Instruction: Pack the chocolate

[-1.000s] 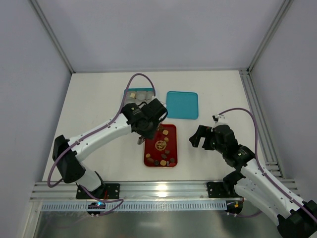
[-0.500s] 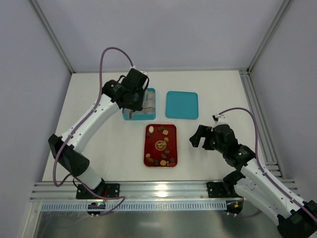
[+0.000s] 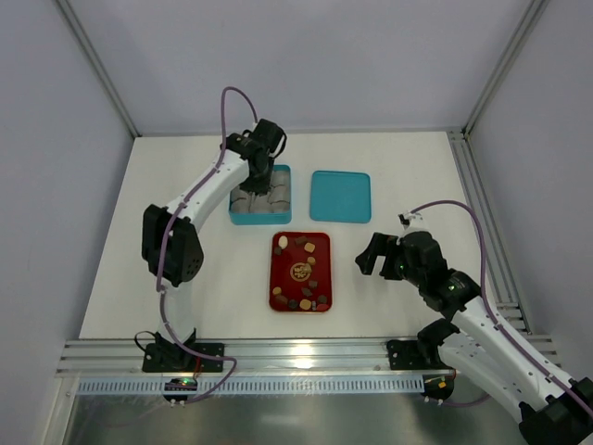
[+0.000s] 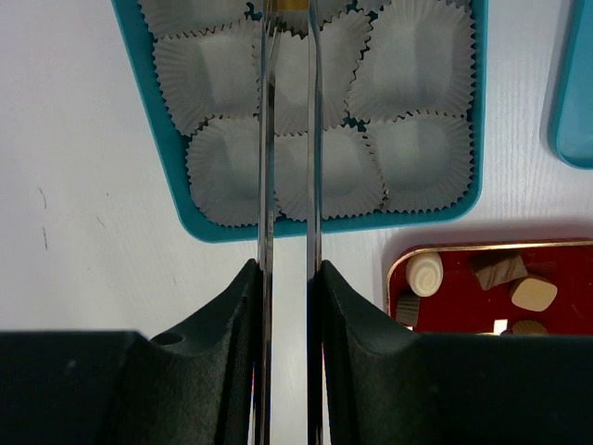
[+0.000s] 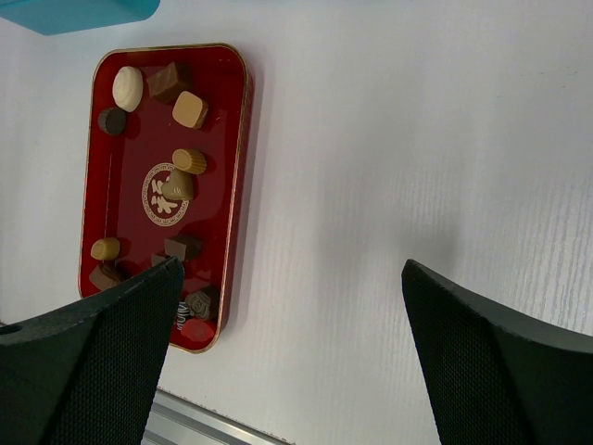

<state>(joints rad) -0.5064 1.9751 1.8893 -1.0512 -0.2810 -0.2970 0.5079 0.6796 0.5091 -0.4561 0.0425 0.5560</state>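
Observation:
Several small chocolate pieces (image 3: 302, 273), cream (image 5: 128, 87), tan and dark brown, lie in the red tray (image 3: 276, 278). My left gripper (image 3: 263, 174) hovers over the far end of the teal box (image 3: 232, 215) of pale paper cups (image 4: 408, 74). It is shut on a pair of thin metal tweezers (image 4: 267, 139) that reach out over the middle cups. A tan bit (image 4: 288, 4) shows between the tweezer tips at the top edge of the left wrist view. My right gripper (image 3: 371, 255) stands open and empty over bare table right of the tray.
A flat teal lid (image 3: 341, 196) lies right of the box, just beyond the red tray. Aluminium rails run along the table's near edge (image 3: 296, 357) and right side. White walls close in the back and sides.
My left arm swung from above the red tray back and up to the far end of the teal box, carrying the tweezers. The right arm has not moved.

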